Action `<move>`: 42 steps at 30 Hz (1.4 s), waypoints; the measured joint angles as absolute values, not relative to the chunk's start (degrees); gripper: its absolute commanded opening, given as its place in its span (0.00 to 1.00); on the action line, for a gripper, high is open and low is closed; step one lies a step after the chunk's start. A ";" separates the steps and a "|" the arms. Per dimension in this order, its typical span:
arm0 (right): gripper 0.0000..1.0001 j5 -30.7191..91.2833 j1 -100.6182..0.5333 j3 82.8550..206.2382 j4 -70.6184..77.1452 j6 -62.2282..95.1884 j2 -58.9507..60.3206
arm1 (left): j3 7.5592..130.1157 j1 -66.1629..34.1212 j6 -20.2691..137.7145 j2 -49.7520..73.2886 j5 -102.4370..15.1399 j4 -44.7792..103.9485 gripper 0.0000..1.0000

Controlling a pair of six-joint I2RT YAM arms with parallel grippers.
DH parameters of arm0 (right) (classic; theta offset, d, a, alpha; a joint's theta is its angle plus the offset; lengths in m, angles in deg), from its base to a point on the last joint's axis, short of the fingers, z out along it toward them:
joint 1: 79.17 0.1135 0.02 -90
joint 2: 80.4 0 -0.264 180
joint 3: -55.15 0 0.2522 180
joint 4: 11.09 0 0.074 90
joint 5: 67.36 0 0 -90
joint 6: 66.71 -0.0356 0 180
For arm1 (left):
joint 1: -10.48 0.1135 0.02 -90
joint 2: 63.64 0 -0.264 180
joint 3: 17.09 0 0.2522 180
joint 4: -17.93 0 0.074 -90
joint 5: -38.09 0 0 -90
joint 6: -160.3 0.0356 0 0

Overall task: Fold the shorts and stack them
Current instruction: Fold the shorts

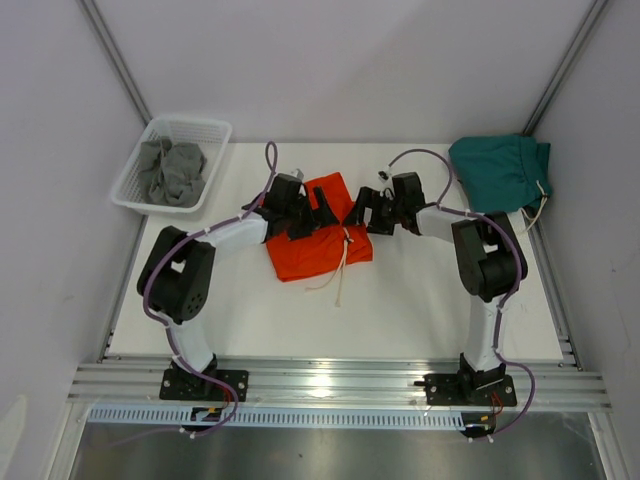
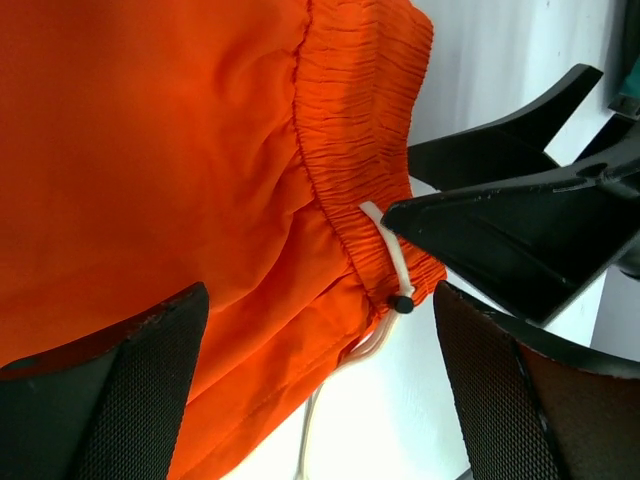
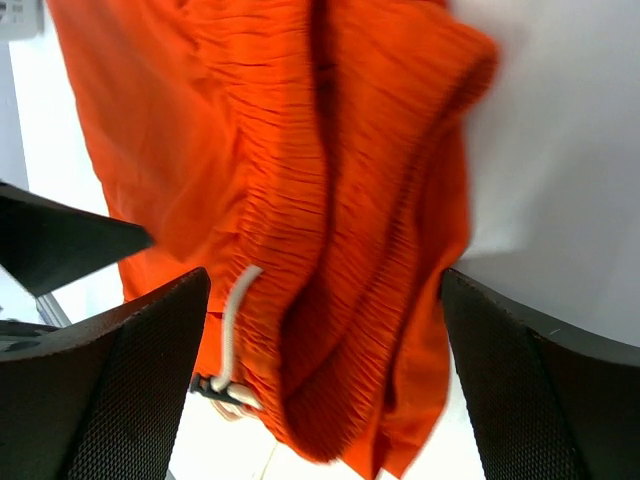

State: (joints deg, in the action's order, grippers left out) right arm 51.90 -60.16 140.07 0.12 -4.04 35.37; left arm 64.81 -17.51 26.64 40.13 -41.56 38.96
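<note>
Left claw (image 2: pixel 320 330) & right claw (image 3: pixel 325 300) both agape over orange shorts (image 1: pixel 318 240), desk (image 1: pixel 400 300) centre. Teal shorts (image 1: pixel 497 172) at far-right corner. Risk: claws crowd waistband, could collide or snag drawstring (image 2: pixel 385 250), skewing fold.

basket (image 1: pixel 193 121): white plastic, at the table's (image 1: pixel 400 300) far-left corner
grey cloth (image 1: pixel 172 170): crumpled inside the basket
rail (image 1: pixel 340 385): aluminium, along the near edge

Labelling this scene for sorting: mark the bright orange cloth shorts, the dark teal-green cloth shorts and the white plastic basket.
bright orange cloth shorts (image 1: pixel 305 255): top external view, lower left panel.
dark teal-green cloth shorts (image 1: pixel 495 172): top external view, middle of the cloth.
white plastic basket (image 1: pixel 131 162): top external view, left wall.
</note>
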 measured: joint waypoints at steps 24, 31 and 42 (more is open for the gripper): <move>0.54 52.95 -52.91 141.69 -5.06 -5.41 39.96 | 49.25 -17.53 23.32 39.76 -40.58 21.49 0.49; 0.55 55.20 -52.65 142.01 -6.30 -6.29 40.94 | 47.98 -17.79 23.71 39.76 -39.09 17.19 0.46; 0.18 61.14 -52.34 144.85 -7.64 -8.69 45.12 | 47.98 -18.80 25.88 39.87 -37.91 15.96 0.47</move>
State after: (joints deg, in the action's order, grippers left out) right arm 61.14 -52.34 144.85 -7.64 -8.69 45.12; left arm 47.98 -18.80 25.88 39.87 -37.91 15.96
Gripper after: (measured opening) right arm 0.364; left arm 0.467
